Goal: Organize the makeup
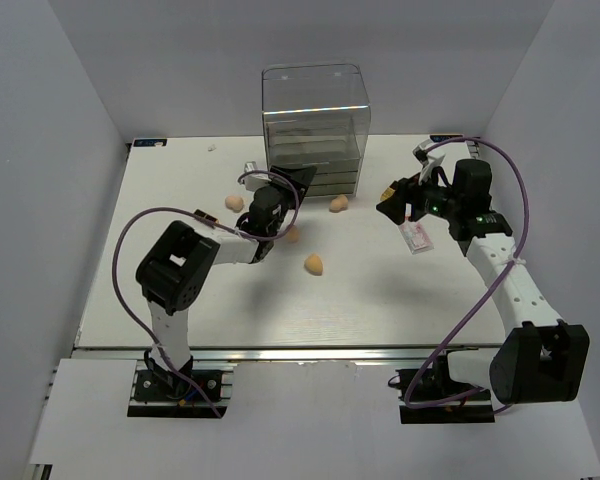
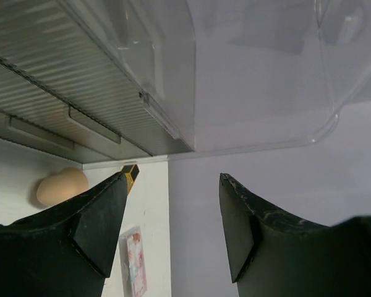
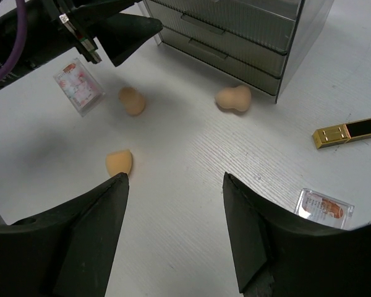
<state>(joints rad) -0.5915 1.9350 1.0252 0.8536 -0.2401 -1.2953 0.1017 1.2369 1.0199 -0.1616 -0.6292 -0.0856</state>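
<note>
On the matt white worktop point(image 1: 380, 300), four peach egg-shaped sponges point(image 1: 314, 264) lie scattered mid-surface. A flat pink-white rectangular packet point(image 1: 416, 238) lies toward the right edge, near the right hand point(image 3: 173, 232), whose fingers are apart and empty. The left hand point(image 2: 173, 229), likewise apart and empty, faces the tall clear plastic drawer box point(image 1: 315, 120) at the far edge. Plain grey walls point(image 1: 60, 90) enclose the worktop.

A: I see peach egg-shaped foam sponges point(image 3: 233, 99) and a black-and-gold square lipstick tube point(image 3: 346, 132).
B: Also a flat pink-and-white printed plastic packet point(image 3: 324, 206), and a tall clear plastic drawer box point(image 1: 315, 130) with grey ribbed fronts.
</note>
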